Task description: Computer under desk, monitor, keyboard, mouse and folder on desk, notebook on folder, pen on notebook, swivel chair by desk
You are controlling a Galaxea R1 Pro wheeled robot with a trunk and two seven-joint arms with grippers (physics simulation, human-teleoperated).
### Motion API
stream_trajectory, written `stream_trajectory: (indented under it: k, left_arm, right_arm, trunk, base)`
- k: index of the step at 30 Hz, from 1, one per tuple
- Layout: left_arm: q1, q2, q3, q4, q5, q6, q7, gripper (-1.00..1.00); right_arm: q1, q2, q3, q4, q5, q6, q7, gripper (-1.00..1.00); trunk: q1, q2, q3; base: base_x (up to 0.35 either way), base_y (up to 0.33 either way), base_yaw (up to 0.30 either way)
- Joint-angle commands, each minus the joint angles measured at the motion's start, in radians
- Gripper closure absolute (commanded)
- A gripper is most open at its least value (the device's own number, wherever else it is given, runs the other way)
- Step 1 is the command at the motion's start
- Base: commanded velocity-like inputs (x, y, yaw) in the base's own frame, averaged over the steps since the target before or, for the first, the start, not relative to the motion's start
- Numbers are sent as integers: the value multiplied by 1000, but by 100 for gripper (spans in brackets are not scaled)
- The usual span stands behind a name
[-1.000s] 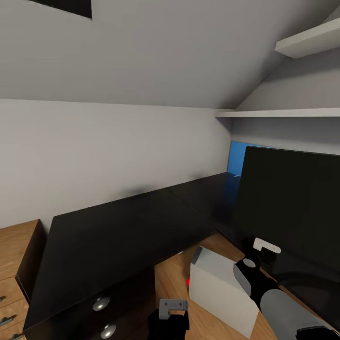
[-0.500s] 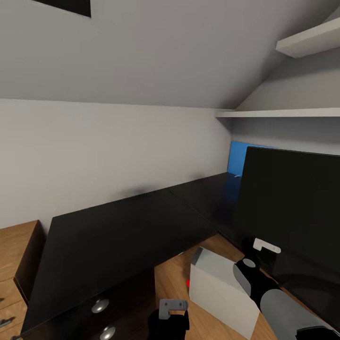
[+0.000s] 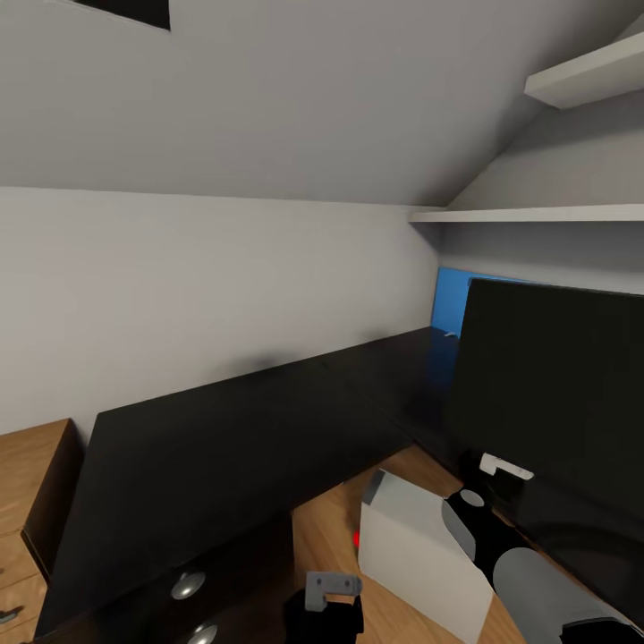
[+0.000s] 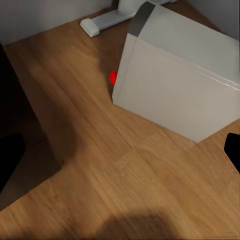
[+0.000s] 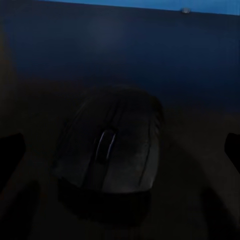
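Observation:
The glossy black desk (image 3: 224, 447) runs along the sloped wall, and the wide black monitor (image 3: 555, 394) stands on its right wing. On the wood floor by the desk sits the light grey computer (image 3: 416, 550), also seen in the left wrist view as computer (image 4: 180, 85), with a red dot at its lower corner. My left gripper (image 4: 120, 155) hangs open over bare floor beside it. In the right wrist view the dark mouse (image 5: 110, 150) lies on the desk top between the wide-apart fingers of my open right gripper (image 5: 120, 147). My right arm (image 3: 487, 528) reaches toward the monitor's foot.
A black drawer unit with round silver knobs (image 3: 186, 586) sits under the desk's near end. A light-wood drawer chest (image 3: 27, 501) stands at the left. A blue wall panel (image 3: 447, 304) shows behind the monitor, with white shelves (image 3: 537, 215) above. A white desk foot (image 4: 102, 21) lies behind the computer.
The whole head view has shifted slightly, so the desk and chest sit a little lower and further left. Both arms hold nearly the same place.

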Motion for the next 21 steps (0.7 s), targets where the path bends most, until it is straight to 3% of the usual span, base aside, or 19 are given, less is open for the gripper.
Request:
stream_trajectory:
  k: [1, 21]
  left_arm:
    - [-1, 0, -7, -1, 3, 4, 8, -100]
    - [-1, -1, -16, -1, 3, 4, 10, -100]
  right_arm:
    - [-1, -1, 8, 0, -11, -5, -4, -100]
    - [-1, -2, 8, 0, -11, -5, -4, -100]
  trunk:
    - [0, -1, -1]
    - [0, -1, -1]
  base:
    - [121, 0, 0]
    - [15, 0, 0]
